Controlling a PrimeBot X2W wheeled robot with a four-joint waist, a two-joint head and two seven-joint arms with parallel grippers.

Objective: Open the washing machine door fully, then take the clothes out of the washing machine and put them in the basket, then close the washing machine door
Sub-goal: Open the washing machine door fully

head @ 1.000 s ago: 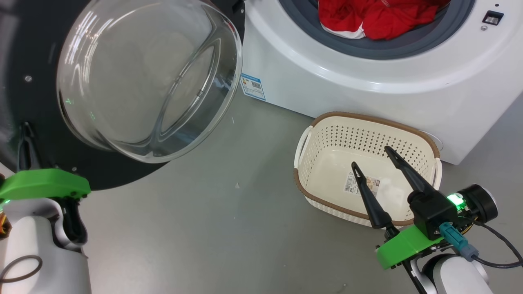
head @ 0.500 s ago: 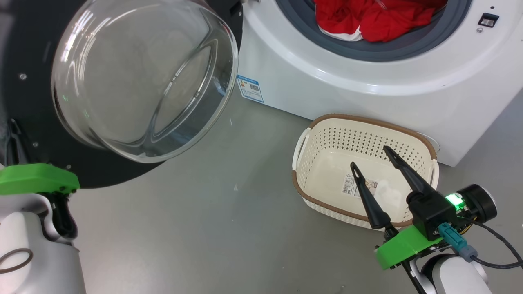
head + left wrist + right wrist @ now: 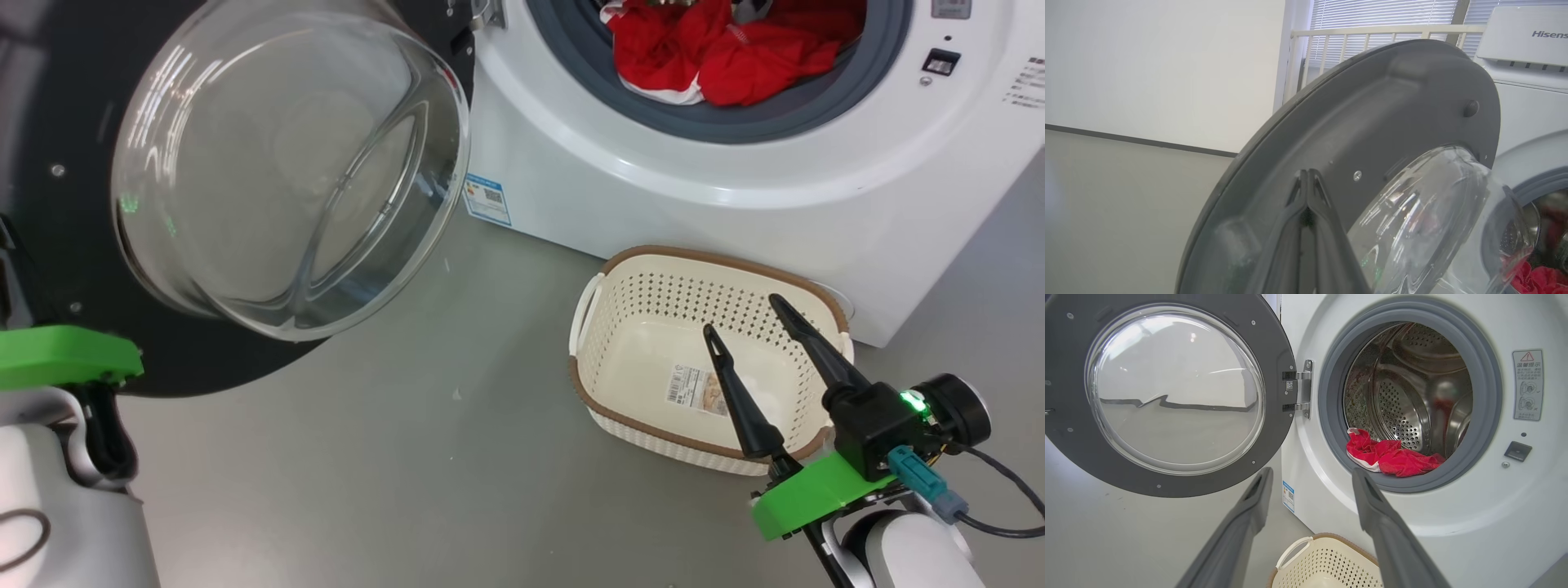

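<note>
Two pincers. My left pincer [image 3: 1306, 179] is clenched, tips pressed together w/ nothing between them, lying over the door's [image 3: 1372, 122] grey inner face; can't tell if it touches. My right pincer [image 3: 741, 314] is released, fingers spread, gripping nothing, hanging above the near-right part of the basket [image 3: 702, 255].

Around me: the machine [image 3: 735, 196] is ahead & to the right, its mouth uncovered. The door is swung out on a hinge [image 3: 1302, 390] at the mouth's left side, and its glass bowl [image 3: 286, 163] bulges toward my head cam. The left wrist cam shows a white wall, a railing [image 3: 1372, 32] & blinds behind the door. Between my left arm & the mouth stands the door w/ its bowl; between my right pincer & the mouth there's the basket's far rim & the machine's front.

Count: 1 door, 1 machine, 1 basket, 1 red heap of clothes [image 3: 1388, 457] w/ white trim; no. of garments I can't tell. Also 1 blue label [image 3: 487, 198] low on the machine's front-left corner & 1 barcode sticker [image 3: 694, 388] on the basket's bottom.

Edges & room: the clothes lie at the drum's [image 3: 1404, 408] lower front, resting on the grey gasket [image 3: 1331, 416]. The basket sits on the floor [image 3: 367, 457] just before the machine's front; touching or not, can't tell. Grey floor runs between the door's lower rim & the basket's left handle
</note>
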